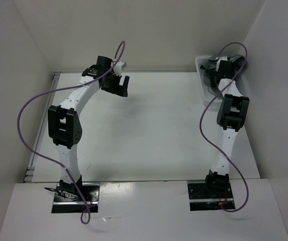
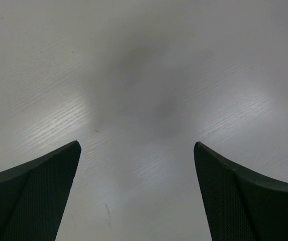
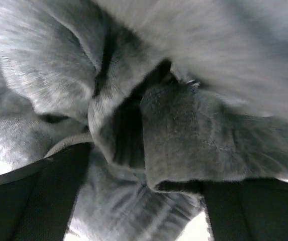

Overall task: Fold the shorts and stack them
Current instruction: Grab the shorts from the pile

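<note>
Where the overhead view takes in the whole station, the largest item is the white table [image 1: 149,130], enclosed by pale walls [image 1: 154,35] at the far edge and both sides.

Left arm [image 1: 66,125]: white and black, rising from a base plate [image 1: 76,198] at the near edge and bending toward the far left corner.

Right arm [image 1: 231,113]: same build, reaching from the near edge to the far right corner.

White basket [image 1: 200,68]: set in the far right corner of the table; the right arm's wrist dips into it.

The shorts [image 3: 184,125]: mid-grey soft fabric, bunched in loose folds inside the basket, filling the right wrist view; a thicker dark-edged seam runs through the middle of the heap.

Left end effector [image 2: 136,145]: released, its dark fingers [image 2: 33,201] spread wide, hanging above bare table near the far edge and touching nothing.

Right end effector [image 3: 144,170]: released, fingers [image 3: 28,201] spread wide and pressed down into the shorts, a rolled fold of the fabric lying between them.

Purple cables [image 1: 20,115]: one looping beside each arm from base to wrist.
</note>
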Robot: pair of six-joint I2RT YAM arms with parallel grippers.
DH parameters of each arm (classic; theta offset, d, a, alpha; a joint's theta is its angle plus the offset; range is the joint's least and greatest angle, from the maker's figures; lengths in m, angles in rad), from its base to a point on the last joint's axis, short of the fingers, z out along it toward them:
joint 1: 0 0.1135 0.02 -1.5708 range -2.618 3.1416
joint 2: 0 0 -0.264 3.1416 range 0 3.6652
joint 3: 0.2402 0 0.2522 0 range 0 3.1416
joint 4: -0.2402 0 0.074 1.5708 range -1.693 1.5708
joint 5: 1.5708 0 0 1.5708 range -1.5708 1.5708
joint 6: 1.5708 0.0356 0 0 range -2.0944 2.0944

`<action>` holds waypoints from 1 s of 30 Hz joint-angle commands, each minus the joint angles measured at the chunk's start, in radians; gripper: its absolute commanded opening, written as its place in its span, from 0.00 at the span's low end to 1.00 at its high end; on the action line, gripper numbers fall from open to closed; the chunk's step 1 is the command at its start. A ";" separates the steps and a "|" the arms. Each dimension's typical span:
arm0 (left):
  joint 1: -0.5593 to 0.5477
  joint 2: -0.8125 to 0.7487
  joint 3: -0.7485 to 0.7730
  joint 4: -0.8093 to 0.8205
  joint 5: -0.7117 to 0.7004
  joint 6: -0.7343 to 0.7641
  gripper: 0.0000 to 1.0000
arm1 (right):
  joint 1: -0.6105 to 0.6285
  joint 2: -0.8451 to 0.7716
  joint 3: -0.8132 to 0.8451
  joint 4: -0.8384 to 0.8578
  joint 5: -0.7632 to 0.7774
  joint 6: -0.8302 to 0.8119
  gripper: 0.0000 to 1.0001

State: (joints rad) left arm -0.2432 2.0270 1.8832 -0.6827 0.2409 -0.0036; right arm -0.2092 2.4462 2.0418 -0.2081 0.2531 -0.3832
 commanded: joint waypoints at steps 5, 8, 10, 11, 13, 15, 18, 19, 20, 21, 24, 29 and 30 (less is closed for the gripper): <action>-0.025 0.032 0.031 -0.012 -0.057 0.004 1.00 | 0.025 0.056 0.093 0.012 0.000 -0.019 0.03; -0.025 0.023 0.040 -0.003 -0.078 0.004 1.00 | 0.034 -0.009 0.093 -0.001 -0.009 0.039 0.00; -0.025 0.013 0.050 -0.003 -0.078 0.004 1.00 | 0.045 -0.093 0.084 -0.017 -0.021 0.067 0.00; -0.025 0.003 0.050 -0.003 -0.089 0.004 1.00 | 0.045 -0.125 0.084 -0.017 -0.021 0.085 0.00; -0.025 -0.011 0.068 -0.003 -0.089 0.004 1.00 | 0.054 -0.229 0.074 -0.027 -0.021 0.135 0.00; -0.025 -0.043 0.079 -0.003 -0.098 0.004 1.00 | 0.054 -0.330 0.074 -0.027 -0.021 0.161 0.00; -0.025 -0.080 0.117 0.006 -0.124 0.004 1.00 | 0.054 -0.426 0.074 -0.036 -0.021 0.179 0.00; -0.025 -0.080 0.128 0.006 -0.124 0.004 1.00 | 0.054 -0.484 0.099 -0.036 -0.037 0.190 0.00; -0.015 -0.097 0.154 0.006 -0.124 0.004 1.00 | 0.063 -0.513 0.112 -0.048 -0.050 0.190 0.00; 0.001 -0.112 0.166 0.006 -0.124 0.004 1.00 | 0.088 -0.539 0.126 -0.059 -0.063 0.190 0.00; 0.050 -0.134 0.221 0.015 -0.124 0.004 1.00 | 0.215 -0.657 0.187 -0.059 -0.063 0.144 0.00; 0.137 -0.168 0.266 -0.004 -0.019 0.004 1.00 | 0.369 -0.696 0.268 -0.114 -0.192 0.208 0.00; 0.146 -0.177 0.266 -0.005 -0.008 0.004 1.00 | 0.369 -0.696 0.280 -0.146 -0.246 0.243 0.00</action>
State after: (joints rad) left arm -0.1337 1.9045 2.1147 -0.6834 0.1707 -0.0036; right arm 0.1356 1.7714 2.2749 -0.3256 0.1474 -0.2214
